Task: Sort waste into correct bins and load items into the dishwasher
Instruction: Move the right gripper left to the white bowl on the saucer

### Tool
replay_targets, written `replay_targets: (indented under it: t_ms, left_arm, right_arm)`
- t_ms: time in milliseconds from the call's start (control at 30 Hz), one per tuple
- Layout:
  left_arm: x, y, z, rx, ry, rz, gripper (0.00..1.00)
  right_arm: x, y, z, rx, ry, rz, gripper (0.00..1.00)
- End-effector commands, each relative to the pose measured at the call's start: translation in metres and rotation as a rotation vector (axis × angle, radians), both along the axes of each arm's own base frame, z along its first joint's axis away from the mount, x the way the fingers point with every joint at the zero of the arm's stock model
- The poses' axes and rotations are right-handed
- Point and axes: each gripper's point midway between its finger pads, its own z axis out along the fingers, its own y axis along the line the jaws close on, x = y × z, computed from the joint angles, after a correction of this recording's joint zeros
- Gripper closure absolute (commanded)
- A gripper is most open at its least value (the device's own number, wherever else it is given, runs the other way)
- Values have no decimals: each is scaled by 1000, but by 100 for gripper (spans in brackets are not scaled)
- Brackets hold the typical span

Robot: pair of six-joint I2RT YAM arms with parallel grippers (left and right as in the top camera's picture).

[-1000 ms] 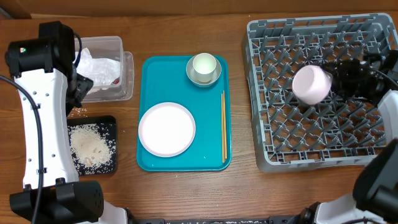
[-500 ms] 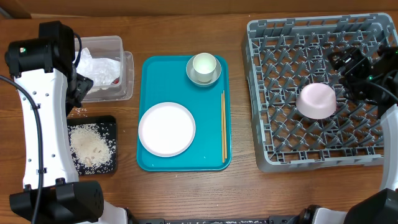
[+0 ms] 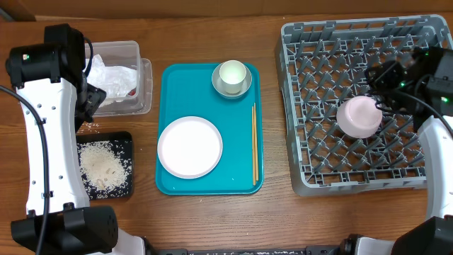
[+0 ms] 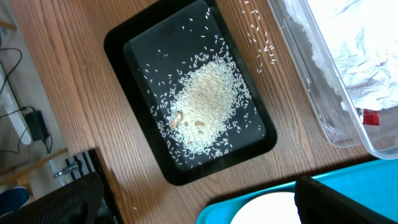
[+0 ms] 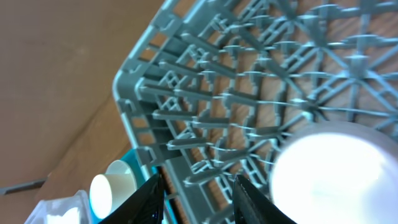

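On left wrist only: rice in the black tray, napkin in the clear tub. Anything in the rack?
Observer: Yes. One pale pink bowl lies in the grey rack, right of its centre, apparently rim down.
Operator: Right gripper on it?
Observer: No. The right gripper is beside the bowl, jaws apart, with only rack pegs showing between them.
Operator: What's on the teal tray besides the plate?
Observer: A cup stands in a small bowl at the far end, and chopsticks lie along the tray's right edge.
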Motion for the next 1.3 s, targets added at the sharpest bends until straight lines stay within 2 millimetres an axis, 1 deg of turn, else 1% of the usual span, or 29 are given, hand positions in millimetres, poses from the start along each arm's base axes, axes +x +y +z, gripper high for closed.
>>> replay_targets:
  t_ms: [0,100,233,300,400,433,500,567,600,700,800,900,967,1000,1067,1100,1133,1267]
  left_arm:
    - [-1,1,10,11,-40,19,0]
    - [-1,1,10,11,-40,19,0]
    - [-1,1,10,11,-40,19,0]
    - [-1,1,10,11,-40,19,0]
    - [-1,1,10,11,-40,19,0]
    - [-1,1,10,11,-40,19,0]
    - [-1,1,10,11,-40,19,0]
    - [-1,1,10,11,-40,19,0]
    - [-1,1,10,11,-40,19,0]
    - [-1,1,10,11,-40,19,0]
    - [-1,1,10,11,-40,19,0]
    - [-1,1,10,11,-40,19,0]
    - [-1,1,10,11,-40,19,0]
    - [-1,1,10,11,-40,19,0]
    - [-1,1,10,11,-40,19,0]
    - [-1,1,10,11,-40,19,0]
    - [-1,1,10,11,-40,19,0]
    - [-1,1,10,11,-40,19,0]
  right_arm:
    - [10,43,18,63,-80,134,62]
    - [18,95,36,77,-169,279,60]
    - [23,159,49,-13,-244,366,56]
    - [21,188,58,-71,-268,413,54]
    - [20,222,67,-136,-267,464,53]
    - [22,234,68,-162,-262,490,53]
    - [24,254,64,-189,-230,548,52]
    - [28,272,52,-223,-158,615,50]
    - [31,280,43,-247,-107,652,48]
    - [38,292,17,-305,42,736,44]
    - [51,294,-7,-355,145,748,43]
    - [68,296,-27,-381,164,734,43]
    - [78,301,-35,-382,147,729,39]
    - [83,303,-37,-380,131,727,36]
    - [91,307,-35,-377,96,722,26]
    - [94,309,-33,-374,77,719,18]
    - [97,312,-30,-370,59,716,0]
    - [98,325,-24,-322,36,692,0]
